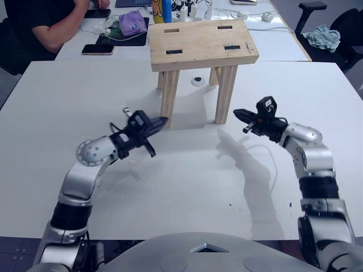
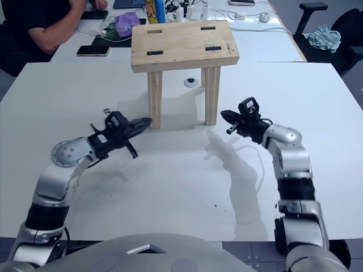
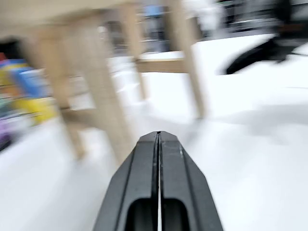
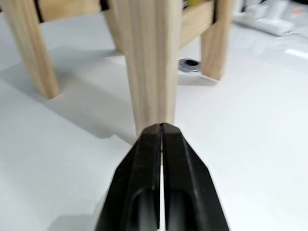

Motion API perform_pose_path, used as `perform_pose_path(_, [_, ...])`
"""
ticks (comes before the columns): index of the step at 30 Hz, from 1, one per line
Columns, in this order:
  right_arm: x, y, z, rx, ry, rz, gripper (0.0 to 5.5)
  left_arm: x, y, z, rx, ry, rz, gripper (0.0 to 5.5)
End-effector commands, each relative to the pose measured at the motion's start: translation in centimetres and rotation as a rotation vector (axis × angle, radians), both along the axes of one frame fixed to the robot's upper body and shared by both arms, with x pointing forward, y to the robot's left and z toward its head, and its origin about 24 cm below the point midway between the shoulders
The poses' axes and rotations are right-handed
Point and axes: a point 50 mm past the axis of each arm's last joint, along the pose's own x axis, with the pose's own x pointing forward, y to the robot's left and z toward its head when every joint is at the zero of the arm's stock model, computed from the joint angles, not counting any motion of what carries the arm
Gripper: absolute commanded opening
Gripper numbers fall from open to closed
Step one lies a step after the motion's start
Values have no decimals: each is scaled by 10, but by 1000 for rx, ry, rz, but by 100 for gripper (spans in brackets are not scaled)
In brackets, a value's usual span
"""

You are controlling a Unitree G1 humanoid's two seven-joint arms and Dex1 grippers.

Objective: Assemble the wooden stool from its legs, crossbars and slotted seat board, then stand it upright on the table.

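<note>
The wooden stool (image 1: 201, 45) stands upright on the white table (image 1: 187, 187), its slotted seat board on top and its legs joined by crossbars. My left gripper (image 1: 163, 121) is shut and empty, its tip just left of the front left leg (image 1: 169, 97). My right gripper (image 1: 237, 113) is also shut and empty, pointing at the front right leg (image 1: 226, 93) from the right with a small gap. In the right wrist view the shut fingers (image 4: 161, 132) point straight at that leg (image 4: 150, 62). The left wrist view has the shut fingers (image 3: 159, 139) before the stool legs (image 3: 103, 103).
A small round grommet (image 1: 197, 81) sits in the table behind the stool. The desk beyond carries a phone (image 1: 98, 49), a purple pouch (image 1: 132, 23) and cables, with a person's arm resting there. A teal cloth (image 1: 321, 37) lies on a chair at the far right.
</note>
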Motion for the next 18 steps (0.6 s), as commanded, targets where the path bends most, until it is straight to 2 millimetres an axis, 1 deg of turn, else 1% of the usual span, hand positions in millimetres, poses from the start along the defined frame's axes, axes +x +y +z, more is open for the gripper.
perform_pose_path(1, [24, 16, 5, -61, 11, 202, 0, 36, -4, -12, 138, 42, -76, 0])
perform_pose_path(3, [29, 22, 0, -74, 74, 293, 0, 56, -3, -15, 228, 49, -91, 0])
perform_pose_path(6, [32, 23, -4, -85, 147, 371, 0, 73, -2, -14, 283, 67, -128, 0])
perform_pose_path(13, [49, 18, -1, -163, 88, 305, 0, 104, -2, -15, 360, 41, -133, 0])
perform_pose_path(18, [61, 25, 7, -188, 8, 262, 0, 122, 3, -11, 425, 8, -46, 0])
